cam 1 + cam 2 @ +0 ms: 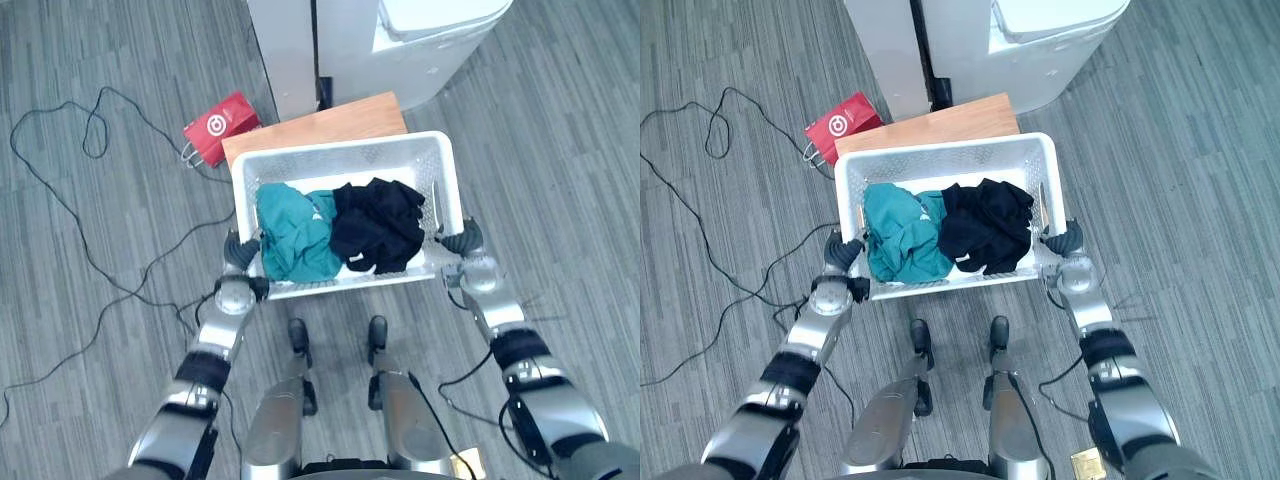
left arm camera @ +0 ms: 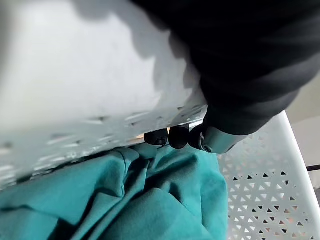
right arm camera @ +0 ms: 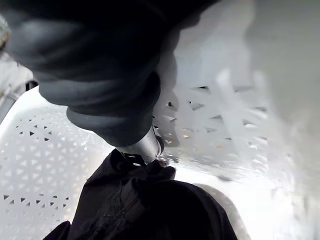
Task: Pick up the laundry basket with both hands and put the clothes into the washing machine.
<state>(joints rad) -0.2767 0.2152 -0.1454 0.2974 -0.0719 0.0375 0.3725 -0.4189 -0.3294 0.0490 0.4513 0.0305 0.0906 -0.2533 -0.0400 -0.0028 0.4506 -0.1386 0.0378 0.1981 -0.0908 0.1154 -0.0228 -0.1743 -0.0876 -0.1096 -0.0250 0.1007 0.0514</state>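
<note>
Laundry basket (image 1: 345,160), white, centre frame, holds teal garment (image 1: 293,232) and black garment (image 1: 378,222). Left hand (image 1: 243,252) and right hand (image 1: 463,243) grip its side rims, fingers curled inside.

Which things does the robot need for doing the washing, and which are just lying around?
For the job:
laundry basket
teal garment and black garment inside it
washing machine
left hand and right hand, gripping the basket's two sides

Just lying about:
red bag on the floor
wooden board beyond the basket
</note>
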